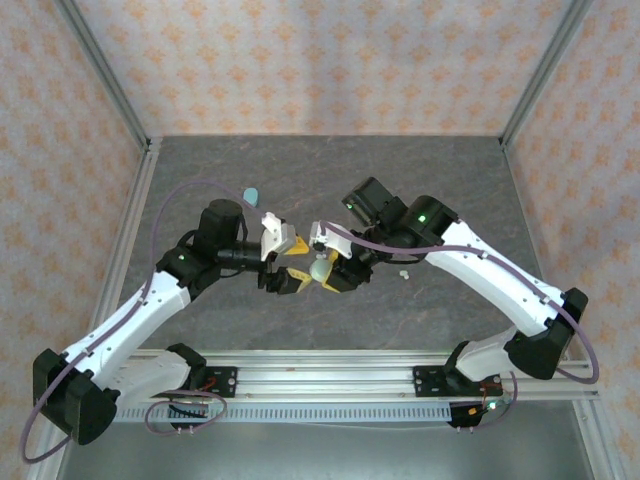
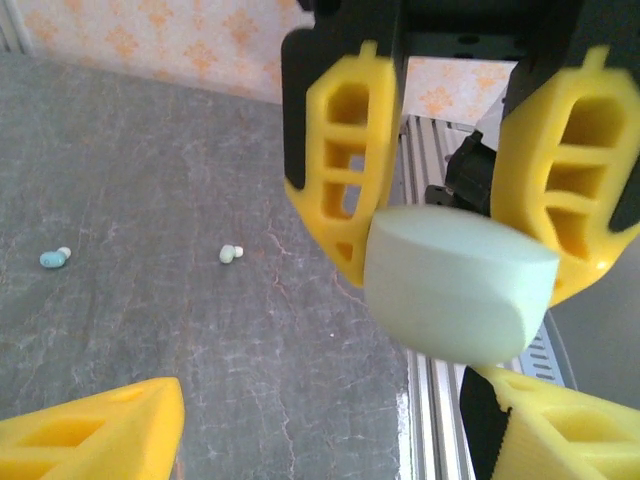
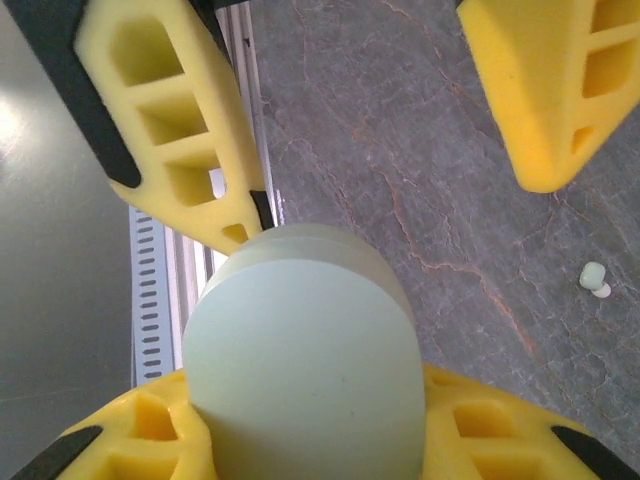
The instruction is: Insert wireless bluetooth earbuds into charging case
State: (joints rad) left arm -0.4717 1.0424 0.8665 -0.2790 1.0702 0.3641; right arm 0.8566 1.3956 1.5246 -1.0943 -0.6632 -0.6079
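Pale mint charging case [image 2: 460, 290], smooth rounded oval (tiny matching earbud [image 2: 231, 254] beyond)

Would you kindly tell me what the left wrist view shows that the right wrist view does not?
Only the left wrist view: a pale blue earbud and a mint earbud lying apart on the table, and the patterned wall. Only the right wrist view: a whitish earbud, seemingly a third. Both: the mint case clamped in the right gripper, the open left gripper and the rail.
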